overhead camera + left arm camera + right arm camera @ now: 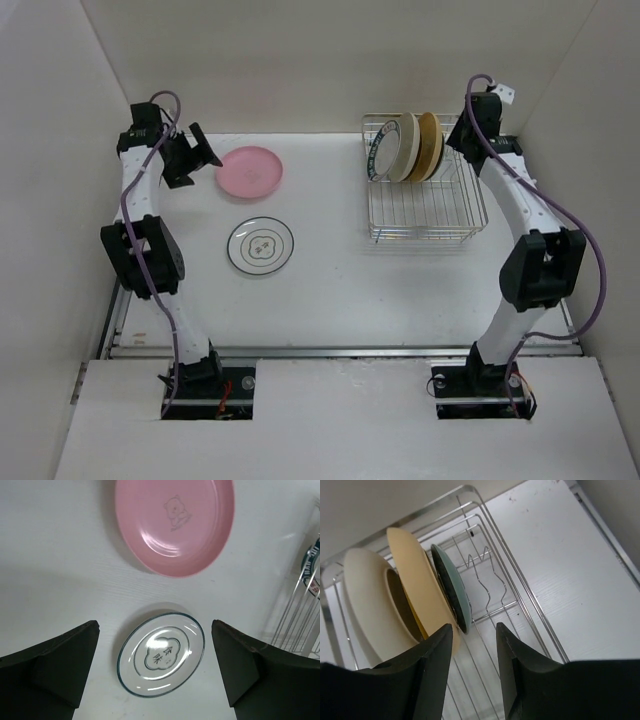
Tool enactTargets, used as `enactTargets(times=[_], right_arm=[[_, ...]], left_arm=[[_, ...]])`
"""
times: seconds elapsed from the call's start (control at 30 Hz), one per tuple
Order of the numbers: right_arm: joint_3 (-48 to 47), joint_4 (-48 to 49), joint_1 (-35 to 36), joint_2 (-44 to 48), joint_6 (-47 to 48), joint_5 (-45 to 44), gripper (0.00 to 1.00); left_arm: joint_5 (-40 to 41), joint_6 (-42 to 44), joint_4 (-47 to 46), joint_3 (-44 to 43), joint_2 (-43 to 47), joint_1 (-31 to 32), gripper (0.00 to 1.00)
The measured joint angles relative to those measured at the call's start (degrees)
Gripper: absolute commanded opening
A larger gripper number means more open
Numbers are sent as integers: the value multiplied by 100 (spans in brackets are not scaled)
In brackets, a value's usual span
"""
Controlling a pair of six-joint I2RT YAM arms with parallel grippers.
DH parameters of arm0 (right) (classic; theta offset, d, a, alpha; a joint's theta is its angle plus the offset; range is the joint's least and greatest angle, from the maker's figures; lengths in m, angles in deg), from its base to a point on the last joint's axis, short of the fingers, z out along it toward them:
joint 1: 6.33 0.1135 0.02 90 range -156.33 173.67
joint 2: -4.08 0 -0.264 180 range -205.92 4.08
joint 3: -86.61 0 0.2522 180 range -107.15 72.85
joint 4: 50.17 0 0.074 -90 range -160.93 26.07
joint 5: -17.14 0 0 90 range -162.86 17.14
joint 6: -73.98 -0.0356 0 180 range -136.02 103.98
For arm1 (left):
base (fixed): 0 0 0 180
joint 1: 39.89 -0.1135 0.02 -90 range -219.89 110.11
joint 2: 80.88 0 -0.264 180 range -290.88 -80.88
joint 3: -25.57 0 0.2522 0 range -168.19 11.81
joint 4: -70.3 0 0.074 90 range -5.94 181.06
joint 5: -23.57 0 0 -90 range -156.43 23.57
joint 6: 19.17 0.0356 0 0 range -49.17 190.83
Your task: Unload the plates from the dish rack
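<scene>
The silver dish rack [425, 200] stands at the back right with several plates upright at its far end: a white teal-rimmed one [378, 155], a cream one [405, 147] and a mustard one [430, 146]. In the right wrist view I see the cream plate [367, 600], a pale yellow plate [417, 590] and a teal plate [451, 587] on the rack wires [492, 587]. My right gripper [474, 630] is open just above the teal plate's edge, holding nothing. A pink plate [248, 170] and a white dark-ringed plate [260, 246] lie flat on the table. My left gripper [155, 670] is open and empty above them.
The white table [330, 290] is walled on the left, back and right. The rack's near half [425, 220] holds no plates. The rack's edge shows at the right of the left wrist view [300, 615]. My left gripper [203, 153] hovers left of the pink plate.
</scene>
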Motion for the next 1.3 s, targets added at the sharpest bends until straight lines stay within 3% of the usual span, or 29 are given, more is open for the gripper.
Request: enactTargets(times=[0.33, 0.67, 0.77, 1.3], right_arm=[[-125, -33, -190, -754, 79, 457, 46], [-28, 391, -426, -929, 109, 1132, 45], [17, 496, -487, -1003, 120, 1366, 41], [203, 1099, -522, -1624, 212, 2052, 41]], left_arm=[[-74, 1056, 643, 223, 1126, 11, 95], [-98, 1473, 1102, 870, 1211, 52, 95], [-98, 1510, 1130, 881, 1217, 59, 95], [-76, 1591, 1154, 887, 1224, 236, 95]])
